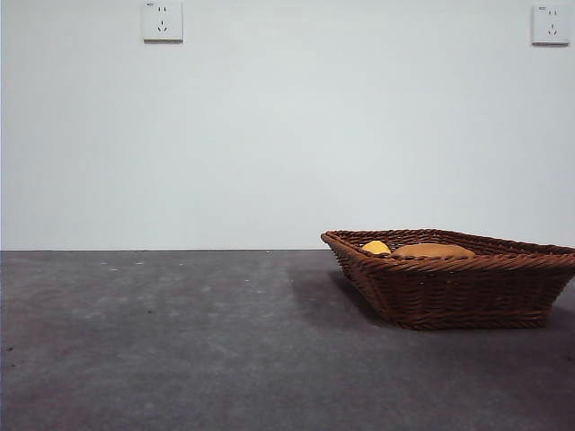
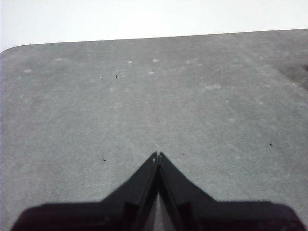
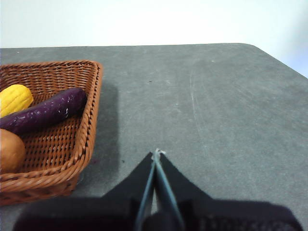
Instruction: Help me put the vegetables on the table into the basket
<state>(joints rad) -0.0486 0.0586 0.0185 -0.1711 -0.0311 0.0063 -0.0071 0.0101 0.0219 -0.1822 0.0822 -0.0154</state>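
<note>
The brown wicker basket (image 1: pixel 467 287) stands on the grey table (image 1: pixel 180 341) at the right of the front view. Inside it lie the yellow corn cob (image 3: pixel 14 98), the purple eggplant (image 3: pixel 45 111) and the brown potato (image 3: pixel 9 150); the front view shows only the tops of the corn (image 1: pixel 375 246) and the potato (image 1: pixel 431 250) above the rim. My right gripper (image 3: pixel 157 153) is shut and empty, over bare table beside the basket (image 3: pixel 72 144). My left gripper (image 2: pixel 157 155) is shut too, above bare table away from the basket.
Two white wall sockets (image 1: pixel 163 21) (image 1: pixel 550 24) sit high on the white wall behind the table. The table's far edge and a rounded corner (image 2: pixel 14 48) show in the left wrist view, another corner (image 3: pixel 262 48) in the right wrist view.
</note>
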